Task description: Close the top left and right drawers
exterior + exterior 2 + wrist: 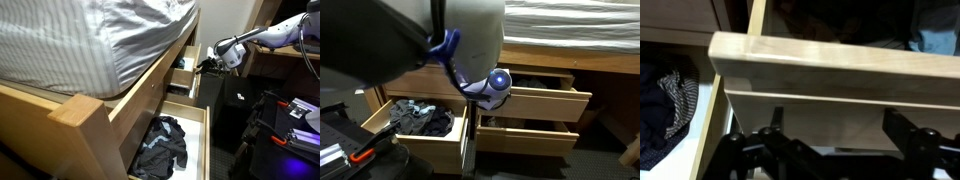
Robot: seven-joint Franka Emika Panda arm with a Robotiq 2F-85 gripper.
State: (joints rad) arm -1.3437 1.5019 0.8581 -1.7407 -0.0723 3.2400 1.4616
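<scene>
The top right drawer (545,103) is pulled out from the wooden bed frame (85,115), above a lower drawer (530,138) that also stands well out. In the wrist view its pale wood front panel (830,60) fills most of the picture, running across just ahead of the gripper (840,150). The jaws are spread apart, one black finger (770,145) on each side of the lower edge of the view, with nothing between them; whether they touch the panel cannot be told. In an exterior view the gripper (207,65) sits right at the front of that drawer (183,78), the arm (265,35) reaching in from the side.

The left drawer (430,152) is wide open too, and holds a heap of dark clothes (420,118) (grey and black, crumpled), which also show at the edge of the wrist view (665,100). A striped mattress (90,40) lies on the frame above the drawers.
</scene>
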